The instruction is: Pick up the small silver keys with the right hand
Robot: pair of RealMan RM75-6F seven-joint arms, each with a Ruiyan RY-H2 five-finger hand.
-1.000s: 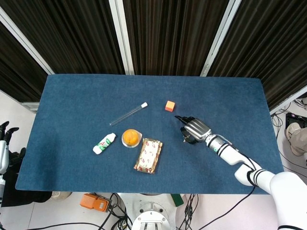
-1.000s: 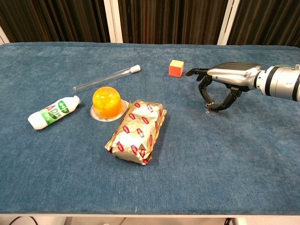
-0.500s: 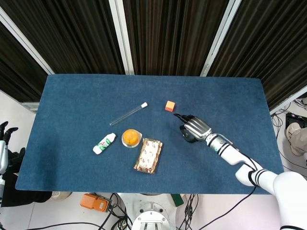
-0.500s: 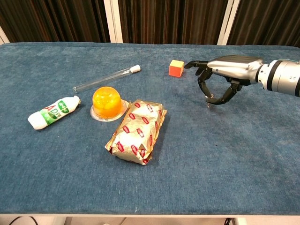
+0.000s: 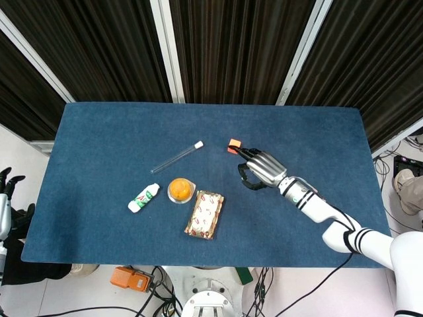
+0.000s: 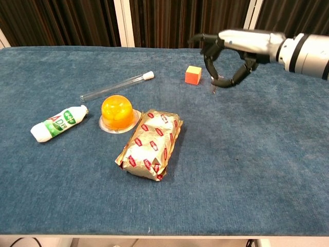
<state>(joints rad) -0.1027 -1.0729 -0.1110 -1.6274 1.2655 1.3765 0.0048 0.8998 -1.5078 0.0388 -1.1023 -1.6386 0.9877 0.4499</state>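
Observation:
My right hand (image 6: pixel 234 49) hangs well above the blue table (image 6: pixel 267 154), just right of the orange cube (image 6: pixel 193 74). Its thumb and fingers pinch the small silver keys (image 6: pixel 214 85), which dangle from the fingertips clear of the cloth. In the head view the same right hand (image 5: pixel 259 169) shows below and right of the orange cube (image 5: pixel 233 145); the keys are too small to make out there. My left hand (image 5: pixel 6 191) rests off the table's left edge, fingers apart, holding nothing.
A glass test tube (image 6: pixel 117 86), an orange jelly cup (image 6: pixel 117 113), a small white-green bottle (image 6: pixel 57 123) and a gold snack packet (image 6: pixel 150 142) lie on the left half of the table.
My right hand has risen from the cloth and moved left toward the orange cube, lifting the keys with it. The left hand has not moved.

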